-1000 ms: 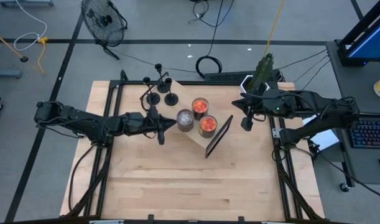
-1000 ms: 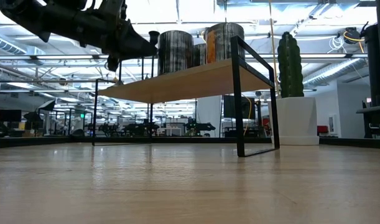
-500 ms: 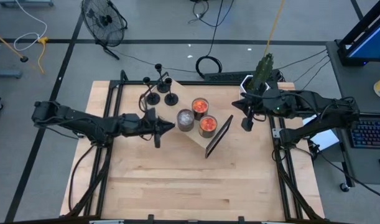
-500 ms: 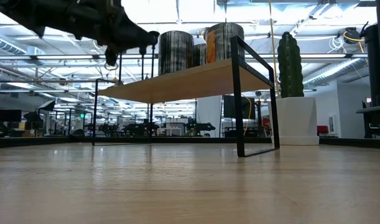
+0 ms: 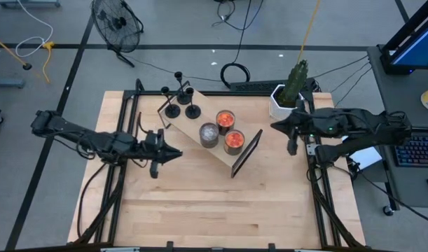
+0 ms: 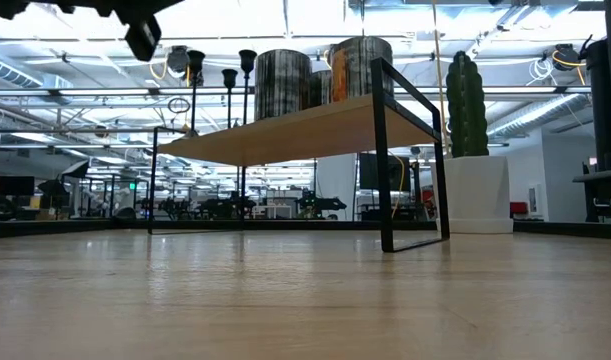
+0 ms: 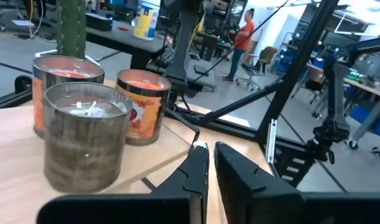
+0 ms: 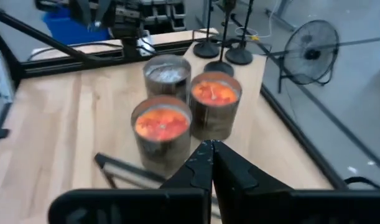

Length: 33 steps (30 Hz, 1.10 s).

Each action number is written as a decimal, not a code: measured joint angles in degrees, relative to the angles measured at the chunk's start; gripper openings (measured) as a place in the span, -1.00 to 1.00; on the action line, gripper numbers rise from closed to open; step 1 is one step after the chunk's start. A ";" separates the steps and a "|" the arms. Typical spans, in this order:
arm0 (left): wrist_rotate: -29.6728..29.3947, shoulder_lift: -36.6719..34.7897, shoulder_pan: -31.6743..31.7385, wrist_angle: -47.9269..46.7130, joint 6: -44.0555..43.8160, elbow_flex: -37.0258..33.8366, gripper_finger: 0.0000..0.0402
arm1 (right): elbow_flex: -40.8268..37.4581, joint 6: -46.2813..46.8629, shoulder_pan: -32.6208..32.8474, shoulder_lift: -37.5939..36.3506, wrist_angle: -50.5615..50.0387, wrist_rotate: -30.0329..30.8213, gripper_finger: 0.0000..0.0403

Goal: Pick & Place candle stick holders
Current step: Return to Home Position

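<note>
Candle stick holders, left tool apart

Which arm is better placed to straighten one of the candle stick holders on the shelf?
Probably left: the left pincer hangs nearer the candle stick holders, off their end of the shelf; the right pincer has the candles between it and them.

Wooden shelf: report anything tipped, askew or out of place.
Nothing is tipped: three black candle stick holders and three glass jar candles stand upright on the wooden shelf. Only the shelf itself sits diagonal to the table.
</note>
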 joint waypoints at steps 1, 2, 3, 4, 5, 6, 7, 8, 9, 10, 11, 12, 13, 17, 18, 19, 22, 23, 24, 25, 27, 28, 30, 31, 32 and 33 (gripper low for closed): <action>0.06 -1.17 -0.09 -1.39 0.10 0.00 -0.84 | -1.26 0.63 0.18 -1.48 0.01 -0.56 -1.00; 0.23 -2.24 0.04 -2.70 0.52 0.00 -0.84 | -2.54 1.15 0.28 -3.05 0.29 -1.50 -1.00; 0.41 -3.19 0.36 -3.76 0.81 0.00 -0.84 | -3.72 1.68 0.33 -4.53 0.70 -2.70 -1.00; 0.69 -3.99 0.84 -4.73 0.96 0.00 -0.84 | -4.84 2.11 0.33 -5.91 0.99 -3.97 -1.00; 1.42 -4.73 1.49 -5.96 1.14 0.00 -0.84 | -5.94 2.37 0.31 -7.23 1.26 -5.26 -1.00; 2.27 -5.31 2.25 -7.11 1.44 0.00 -0.84 | -7.04 2.58 0.33 -8.38 1.86 -6.04 -1.00; 3.44 -5.78 3.19 -7.89 1.74 0.00 -0.84 | -8.04 2.92 0.32 -9.54 2.17 -6.79 -1.00; 4.53 -6.27 4.21 -8.77 2.15 0.00 -0.84 | -9.06 3.51 0.31 -10.73 2.34 -7.15 -1.00; 5.39 -6.80 5.24 -9.86 2.60 0.00 -0.84 | -10.07 4.13 0.31 -11.92 2.36 -7.15 -1.00; 6.08 -7.27 6.22 -10.61 3.05 -0.02 -0.84 | -11.06 4.71 0.32 -13.07 2.61 -7.13 -1.00; 6.43 -7.72 7.07 -11.17 3.47 -0.02 -0.84 | -12.10 5.18 0.31 -14.28 3.12 -7.02 -1.00; 6.49 -8.29 7.84 -11.75 3.96 -0.02 -0.84 | -13.15 5.71 0.31 -15.51 3.47 -6.86 -1.00; 6.51 -9.08 8.47 -12.60 4.45 -0.02 -0.84 | -14.25 6.36 0.31 -16.70 3.81 -6.84 -1.00; 6.25 -12.93 9.45 -16.43 4.43 -0.37 -0.84 | -19.47 7.93 0.31 -21.46 8.11 -6.77 -1.00; 5.65 -13.95 9.25 -16.34 4.13 -1.01 -0.84 | -20.82 8.22 0.31 -22.52 9.20 -6.76 -1.00; 4.72 -15.08 8.90 -16.21 3.82 -1.86 -0.84 | -21.98 8.40 0.31 -23.51 9.97 -6.74 -1.00; 0.02 -18.66 7.35 -14.53 2.68 -5.64 -0.84 | -25.00 8.34 0.29 -26.04 11.42 -6.73 -1.00; -1.42 -19.94 6.71 -13.83 1.95 -7.19 -0.84 | -25.84 8.34 0.29 -26.83 11.72 -6.91 -1.00; -2.49 -21.29 6.11 -12.85 1.49 -8.86 -0.84 | -26.39 8.32 0.29 -27.53 11.86 -7.01 -1.00; -3.11 -22.70 5.44 -11.76 1.31 -10.36 -0.84 | -26.82 8.30 0.29 -28.13 11.99 -7.06 -1.00; -3.36 -25.60 4.10 -9.75 0.90 -12.88 -0.84 | -27.48 8.23 0.29 -29.41 11.84 -7.04 -1.00; -3.64 -26.98 3.48 -9.65 0.68 -13.84 -0.84 | -27.88 8.23 0.29 -30.03 11.78 -7.04 -1.00; -4.74 -29.74 2.12 -9.96 0.26 -15.65 -0.84 | -28.83 8.22 0.29 -31.26 11.80 -7.07 -1.00; -5.32 -30.96 1.49 -9.88 0.39 -16.38 -0.84 | -29.31 8.22 0.29 -31.80 11.80 -7.10 -1.00; -6.08 -32.23 0.85 -9.85 0.48 -17.22 -0.84 | -29.80 8.22 0.29 -32.26 11.80 -7.15 -1.00; -6.72 -33.48 0.21 -9.92 0.61 -18.12 -0.84 | -30.29 8.26 0.29 -32.67 11.81 -7.19 -1.00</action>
